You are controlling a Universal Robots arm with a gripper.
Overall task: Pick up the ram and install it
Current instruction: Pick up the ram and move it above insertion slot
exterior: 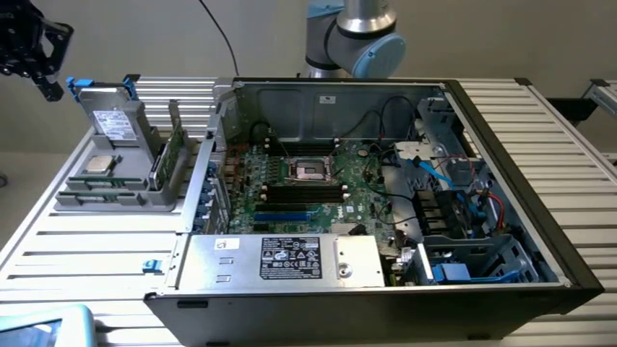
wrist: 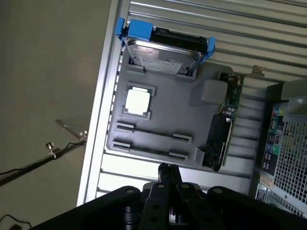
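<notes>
Ram (wrist: 151, 150) stands on edge between the clips of a grey holder (wrist: 177, 110), seen as a thin dark line below the gripper (wrist: 165, 168) and well apart from it; the gripper hangs high with its fingers pressed together, holding nothing. Under it a slatted metal table (exterior: 87, 246) carries the holder; a drive (wrist: 160, 52), a square processor chip (wrist: 138, 101) and an upright card (wrist: 223, 129) share that holder. Beyond the holder from the gripper stands an open computer case (exterior: 318, 112). Off the table's edge lies a beige floor (wrist: 43, 72) with a thin cable (wrist: 29, 165); behind is a plain wall (exterior: 144, 36).
</notes>
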